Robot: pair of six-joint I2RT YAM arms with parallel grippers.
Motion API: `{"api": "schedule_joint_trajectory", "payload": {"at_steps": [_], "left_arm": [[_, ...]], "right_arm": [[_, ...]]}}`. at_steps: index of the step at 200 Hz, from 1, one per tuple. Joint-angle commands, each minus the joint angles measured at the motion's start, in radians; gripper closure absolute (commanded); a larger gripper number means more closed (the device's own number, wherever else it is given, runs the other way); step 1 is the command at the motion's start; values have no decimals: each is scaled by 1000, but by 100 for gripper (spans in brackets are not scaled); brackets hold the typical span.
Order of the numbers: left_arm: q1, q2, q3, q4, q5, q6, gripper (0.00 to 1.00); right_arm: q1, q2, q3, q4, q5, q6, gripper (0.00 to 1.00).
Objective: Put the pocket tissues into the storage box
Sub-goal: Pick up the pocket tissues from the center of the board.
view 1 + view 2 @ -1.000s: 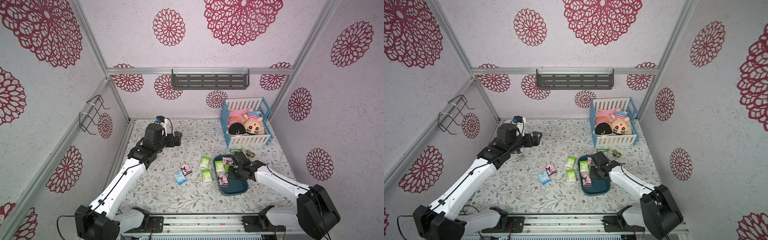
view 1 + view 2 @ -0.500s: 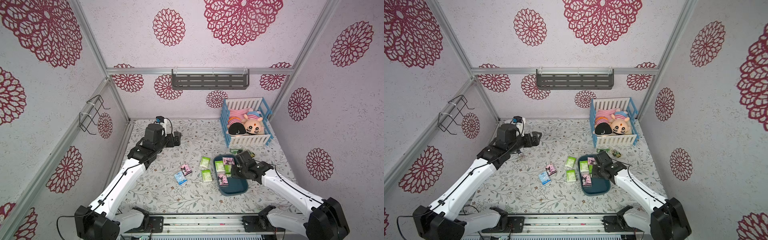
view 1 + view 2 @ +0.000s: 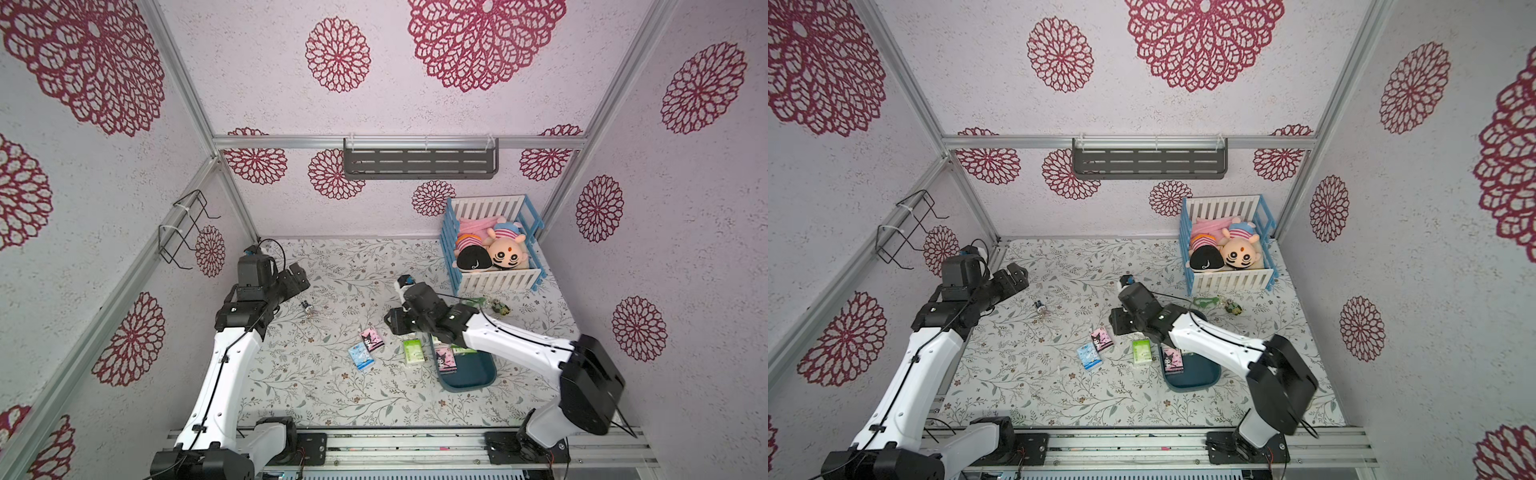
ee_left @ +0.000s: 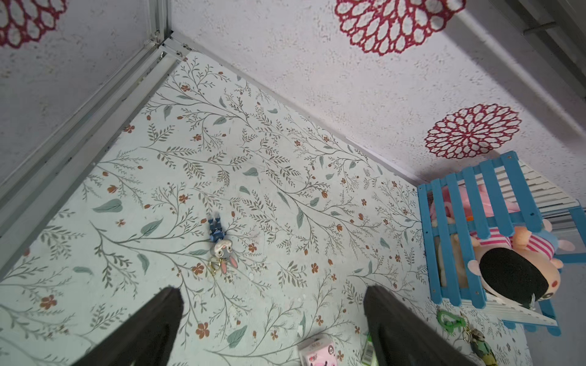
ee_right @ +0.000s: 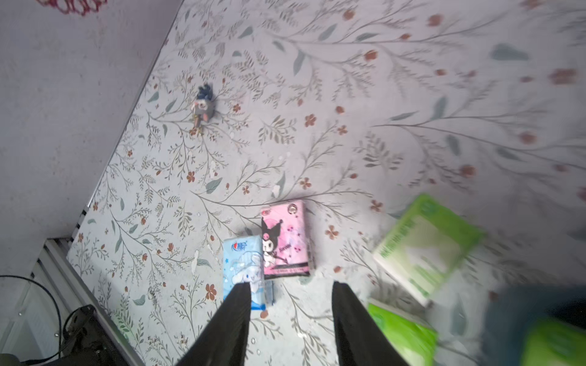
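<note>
Hanging at left centre in a top view, the left tool (image 3: 298,277) stands spread and empty. On the tabletop (image 3: 332,395) near the middle lie a blue pack (image 3: 361,357) and a pink pack (image 3: 371,337), touching. Just up and right of them the right tool (image 5: 290,285) hovers, fingers apart, holding nothing. A green pack (image 3: 412,351) lies just beside the box (image 3: 471,380) at lower right, which holds a second pink pack (image 3: 445,360).

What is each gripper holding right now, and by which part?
Nothing. The right gripper and left gripper both have open, empty jaws.
</note>
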Motion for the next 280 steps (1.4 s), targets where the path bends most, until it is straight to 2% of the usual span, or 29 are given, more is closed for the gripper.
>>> {"api": "schedule_joint_trajectory", "payload": {"at_steps": [1,47,81,138,159,195,206,250,280], "left_arm": [[16,-57,-9,-52,22,35,3],[23,-80,-54,-42,59,33,3],[23,-63,-59,-15,104,6,3],[23,-73,-19,-51,97,22,3],[23,-68,20,-104,83,23,3],[23,-87,49,-163,41,47,3],[23,-90,51,-168,45,43,3],[15,-82,59,-150,79,12,3],[-92,-21,75,-100,28,19,3]], "right_arm": [[11,107,84,33,-47,-18,50],[27,258,156,19,-74,-28,49],[27,293,180,5,-46,-35,48],[29,363,214,-10,-81,-41,49],[27,380,237,-27,-82,-51,55],[27,449,340,-99,-108,-86,87],[27,440,347,-99,-99,-85,94],[23,316,315,-49,-28,-76,100],[-2,172,208,21,7,-31,100]]}}
